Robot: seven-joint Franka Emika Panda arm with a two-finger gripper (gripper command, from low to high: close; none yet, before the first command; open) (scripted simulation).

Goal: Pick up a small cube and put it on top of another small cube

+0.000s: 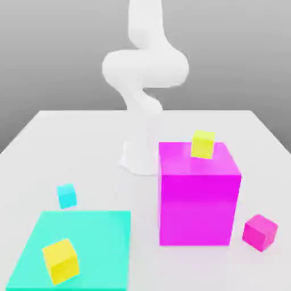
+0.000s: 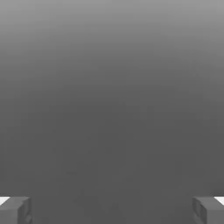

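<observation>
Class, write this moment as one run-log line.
hand: open, empty | small pink cube: on table, beside big pink block | stacking: not started

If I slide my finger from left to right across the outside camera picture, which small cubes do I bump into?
Yellow cube on the teal mat → small cyan cube → yellow cube atop the big magenta block → small magenta cube.

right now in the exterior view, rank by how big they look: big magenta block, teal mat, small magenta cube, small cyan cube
1. teal mat, by area
2. big magenta block
3. small magenta cube
4. small cyan cube; it sits farther back, so its true size may match the magenta one.
</observation>
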